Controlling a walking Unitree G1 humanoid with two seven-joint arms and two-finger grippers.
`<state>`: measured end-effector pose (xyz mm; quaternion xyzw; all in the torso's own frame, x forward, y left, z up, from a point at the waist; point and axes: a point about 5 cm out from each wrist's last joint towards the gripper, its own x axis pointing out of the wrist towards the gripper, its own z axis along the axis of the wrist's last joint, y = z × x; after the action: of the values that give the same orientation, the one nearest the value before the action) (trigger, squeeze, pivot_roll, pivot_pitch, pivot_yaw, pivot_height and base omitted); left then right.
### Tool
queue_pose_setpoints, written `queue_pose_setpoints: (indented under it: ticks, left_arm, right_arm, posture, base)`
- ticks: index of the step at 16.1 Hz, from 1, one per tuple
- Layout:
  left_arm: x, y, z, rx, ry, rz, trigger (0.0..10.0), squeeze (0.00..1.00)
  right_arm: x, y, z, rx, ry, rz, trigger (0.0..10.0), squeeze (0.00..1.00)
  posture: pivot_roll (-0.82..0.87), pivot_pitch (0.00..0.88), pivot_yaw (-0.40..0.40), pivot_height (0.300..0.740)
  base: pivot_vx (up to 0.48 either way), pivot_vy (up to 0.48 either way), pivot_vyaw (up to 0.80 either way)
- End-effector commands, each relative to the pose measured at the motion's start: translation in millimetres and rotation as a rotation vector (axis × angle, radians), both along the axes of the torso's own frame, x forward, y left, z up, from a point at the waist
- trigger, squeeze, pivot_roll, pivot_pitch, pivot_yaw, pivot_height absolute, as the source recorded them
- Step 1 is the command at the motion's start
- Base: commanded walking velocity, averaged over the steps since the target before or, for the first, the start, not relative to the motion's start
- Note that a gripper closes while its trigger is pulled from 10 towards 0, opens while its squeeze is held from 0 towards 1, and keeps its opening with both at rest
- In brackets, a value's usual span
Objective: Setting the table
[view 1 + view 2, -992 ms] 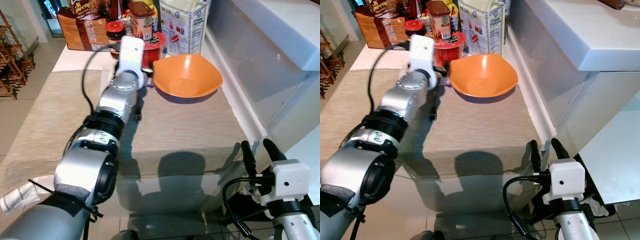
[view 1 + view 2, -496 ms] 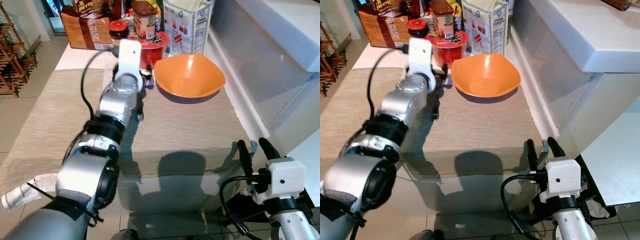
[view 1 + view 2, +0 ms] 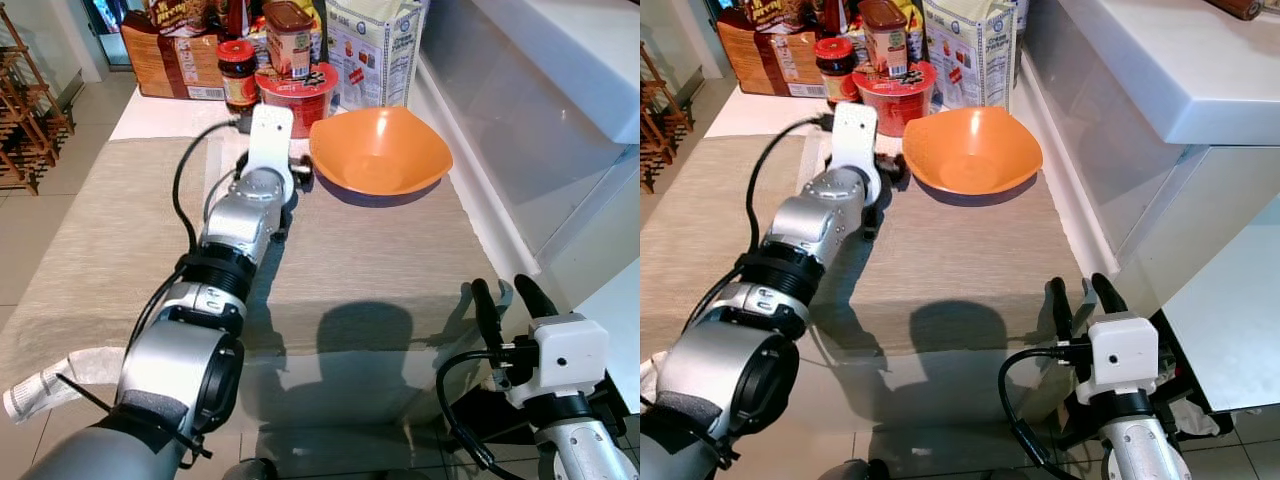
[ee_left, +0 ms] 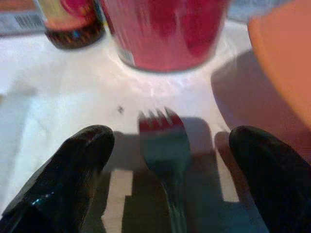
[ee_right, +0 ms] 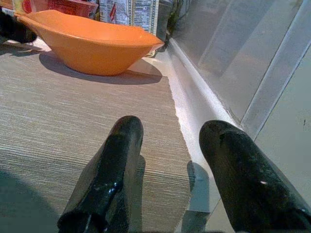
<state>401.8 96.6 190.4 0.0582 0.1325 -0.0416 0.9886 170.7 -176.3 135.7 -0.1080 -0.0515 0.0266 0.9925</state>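
Left pincer is being held wide open around the fork lying on the bench, upper centre; the red cup risks being nudged if overreached.

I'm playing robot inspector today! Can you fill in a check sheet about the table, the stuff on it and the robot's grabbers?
Surface: table under a beige woven mat.
Job's things: orange bowl on the mat; fork lying flat between the left gripper's fingers.
Clutter: red cup, dark jar, milk carton, brown box along the far edge.
Grippers: left gripper open, astride the fork; right gripper open at the near edge.
Cables: black cable on the left arm.
Surroundings: tiled floor, wooden rack, white counter.
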Motion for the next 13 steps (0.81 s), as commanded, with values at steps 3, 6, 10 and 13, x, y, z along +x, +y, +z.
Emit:
queue_pose_setpoints:
  ticks: [3, 6, 10, 13]
  left_arm:
    - [-3.7, -2.9, -8, -0.018, 0.049, -0.019, 10.0, 0.0]
    - [-7.8, -3.2, -22, -0.049, 0.129, -0.022, 10.0, 0.0]
    - [-10.3, 4.7, -39, -0.044, 0.189, -0.006, 0.0, 0.0]
    - [-12.1, 11.9, -47, -0.005, 0.206, 0.003, 0.0, 0.0]
  right_arm:
    - [0.0, 0.7, -5, 0.003, 0.028, -0.005, 10.0, 0.0]
    - [0.1, 1.0, -5, 0.006, 0.029, -0.005, 10.0, 0.0]
    - [2.0, 1.2, -5, 0.008, 0.025, -0.006, 10.0, 0.0]
    - [4.3, 2.2, -6, 0.011, 0.021, -0.004, 10.0, 0.0]
  posture:
    - [-0.22, 0.091, 0.018, 0.74]
    - [-0.22, 0.091, 0.019, 0.74]
    - [-0.22, 0.091, 0.019, 0.74]
    - [-0.2, 0.092, 0.023, 0.74]
  base:
    - [0.0, 0.0, 0.0]
    - [0.0, 0.0, 0.0]
    - [0.0, 0.0, 0.0]
    - [0.0, 0.0, 0.0]
